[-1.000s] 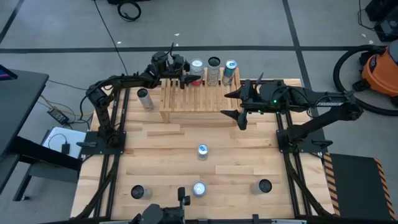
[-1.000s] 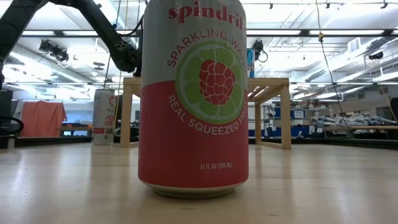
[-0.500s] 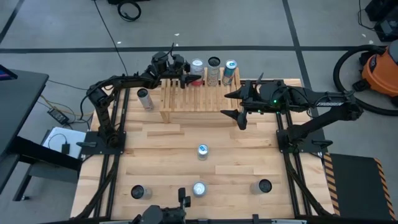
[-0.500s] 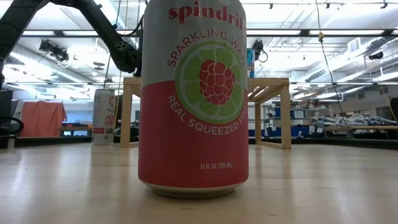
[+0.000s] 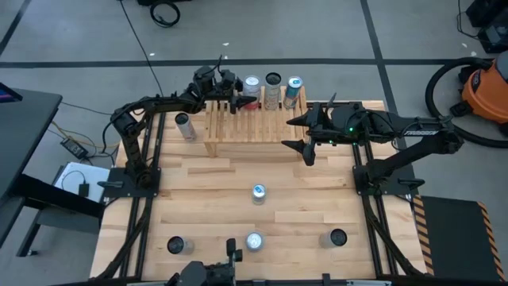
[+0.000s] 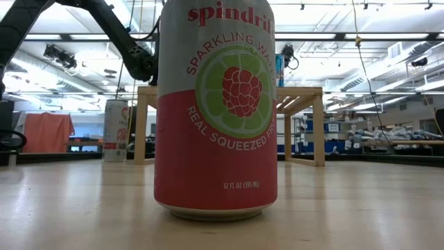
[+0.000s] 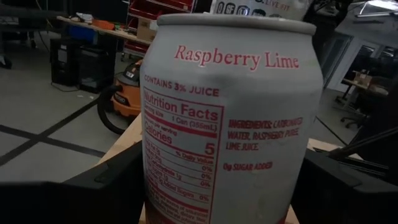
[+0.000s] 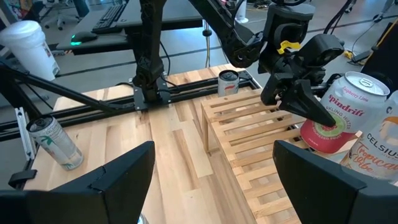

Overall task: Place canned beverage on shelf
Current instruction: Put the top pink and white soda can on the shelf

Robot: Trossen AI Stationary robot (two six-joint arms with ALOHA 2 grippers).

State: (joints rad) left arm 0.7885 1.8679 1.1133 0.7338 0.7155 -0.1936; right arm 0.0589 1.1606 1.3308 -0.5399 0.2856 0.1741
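Observation:
The pale wood shelf point(image 5: 254, 123) stands at the table's far middle; its slatted top also shows in the right wrist view point(image 8: 261, 143). My left gripper point(image 5: 240, 98) is over the shelf's far left part, shut on a red-and-white Spindrift can point(image 8: 336, 115), which fills the left wrist view point(image 7: 230, 118). My right gripper point(image 5: 305, 137) hangs open and empty over the shelf's right end. Two other cans point(image 5: 273, 86) stand in a row along the shelf's far side. My left gripper pinches the can's side walls point(image 7: 155, 180) between its two fingers, about mid-height. The fingers point(image 8: 305, 102) come from the table's left, nearly level, and lie across the can. The can is upright, its red lower end point(image 8: 320, 135) close over the slats; whether it rests on them does not show.
A can point(image 5: 184, 125) stands on the table left of the shelf. More cans stand at the table's middle point(image 5: 258, 192) and along the near edge point(image 5: 175, 245) point(image 5: 254, 241) point(image 5: 338, 237). The middle near-edge can point(image 6: 215, 111) fills most of the low view.

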